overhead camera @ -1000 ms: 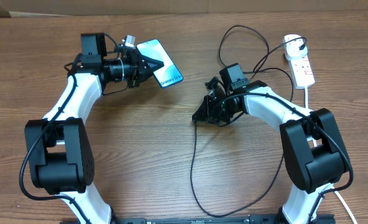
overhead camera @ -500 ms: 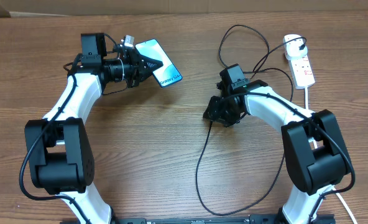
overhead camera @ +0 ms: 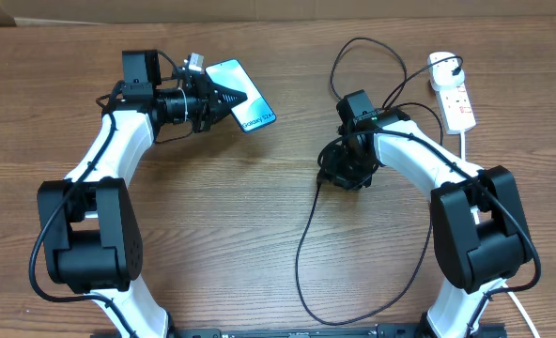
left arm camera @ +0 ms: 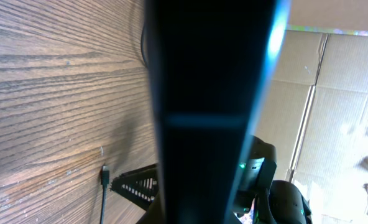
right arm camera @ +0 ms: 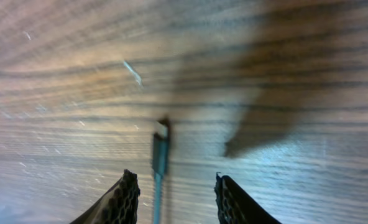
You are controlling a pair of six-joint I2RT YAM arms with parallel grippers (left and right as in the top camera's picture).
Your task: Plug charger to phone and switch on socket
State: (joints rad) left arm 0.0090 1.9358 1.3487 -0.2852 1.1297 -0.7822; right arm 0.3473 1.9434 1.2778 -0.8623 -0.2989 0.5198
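Brown wood-grain table [overhead camera: 259, 216] filled the overhead view, w/ cardboard [overhead camera: 259, 7] along the 12 o'clock edge. L gripper [overhead camera: 223, 98], at approx 11 o'clock, was pinched tight on the slim rectangular phone [overhead camera: 245, 94] w/ bright blue-teal screen facing up. In the L wrist view its dark edge [left arm camera: 209, 93] blocked the middle of the frame. R gripper [overhead camera: 342, 174] pointed down at the wood just right of centre. Its black fingers [right arm camera: 125, 196] were spread apart, gripping nothing. The long thin black charger cable [overhead camera: 301, 244] ran toward 6 o'clock from there. Its small plug tip [right arm camera: 160, 130] lay flat on the wood betw. the fingers, pointing to 12 o'clock, touching neither. Small white power strip [overhead camera: 452, 94] w/ red-marked switches sat at approx 1 o'clock, black plug [overhead camera: 444, 66] in its far end, thick white cord [overhead camera: 466, 141] trailing toward 6 o'clock.
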